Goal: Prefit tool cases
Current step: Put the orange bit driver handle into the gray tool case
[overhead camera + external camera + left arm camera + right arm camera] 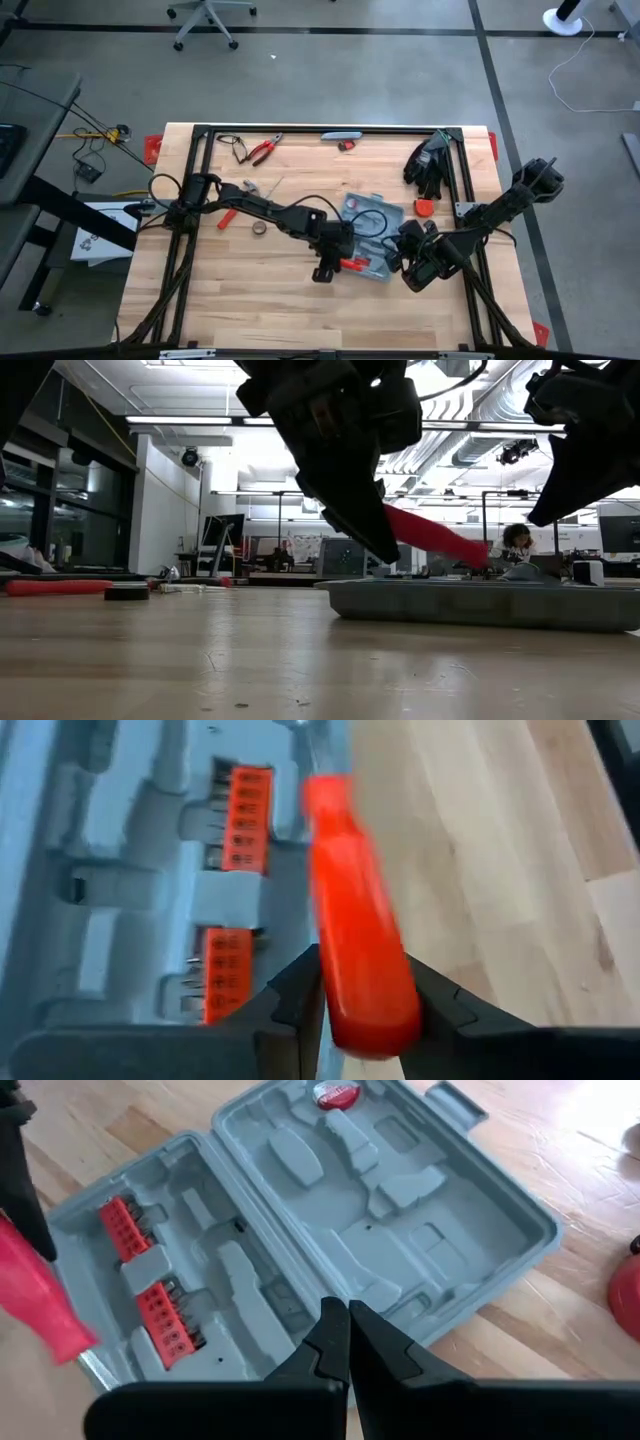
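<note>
1. One grey-blue tool case (330,1230) lies open and flat on the wooden table (250,300), right of centre — moulded slots up, orange bit strips (145,1285) in one half.
2. The left gripper (362,1005) pinches a red-handled tool (355,910) at the case's near-left edge, held above the table.
3. The right gripper (348,1342) hovers over the case's right side, fingers pressed together, empty.

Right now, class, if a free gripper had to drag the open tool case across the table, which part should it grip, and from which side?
Probably the small handle tab on the far long edge of the open tool case. It juts beyond the rim, so fingers could close on it from outside without entering the moulded slots. The left gripper holds a red-handled tool over the opposite half.
</note>
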`<state>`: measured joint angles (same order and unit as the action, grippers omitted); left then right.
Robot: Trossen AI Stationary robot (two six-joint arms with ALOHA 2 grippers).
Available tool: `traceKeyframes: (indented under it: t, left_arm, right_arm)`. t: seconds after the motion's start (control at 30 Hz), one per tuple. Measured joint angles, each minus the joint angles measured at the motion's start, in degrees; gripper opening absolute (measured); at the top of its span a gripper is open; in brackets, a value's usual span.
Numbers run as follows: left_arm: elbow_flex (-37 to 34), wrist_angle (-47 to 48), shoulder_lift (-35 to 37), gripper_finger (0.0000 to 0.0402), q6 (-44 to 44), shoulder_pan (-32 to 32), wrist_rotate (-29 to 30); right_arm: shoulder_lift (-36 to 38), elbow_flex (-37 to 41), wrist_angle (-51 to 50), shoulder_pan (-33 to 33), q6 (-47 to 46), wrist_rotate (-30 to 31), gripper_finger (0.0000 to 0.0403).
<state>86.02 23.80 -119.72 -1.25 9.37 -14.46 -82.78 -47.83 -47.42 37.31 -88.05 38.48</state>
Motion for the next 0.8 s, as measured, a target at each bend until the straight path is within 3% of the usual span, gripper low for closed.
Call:
traceKeyframes:
  t: [0.4,0.6,0.8]
  left_arm:
    - [0.00,1.39,0.00,0.0082,-0.14,-0.08,0.67]
    - [0.00,9.76,0.04,0.0082,-0.05,-0.79,-0.11]
    - [0.04,14.73,0.52,0.0083,-0.11,-1.56,0.02]
  right_arm:
    - [0.00,0.00,2.27,0.23,0.06,-0.11,0.0000]
    - [-1.12,0.00,11.55,0.19,5.74,-0.28,0.0000]
    - [-6.98,0.00,21.84,-1.22,9.09,-3.54,0.0000]
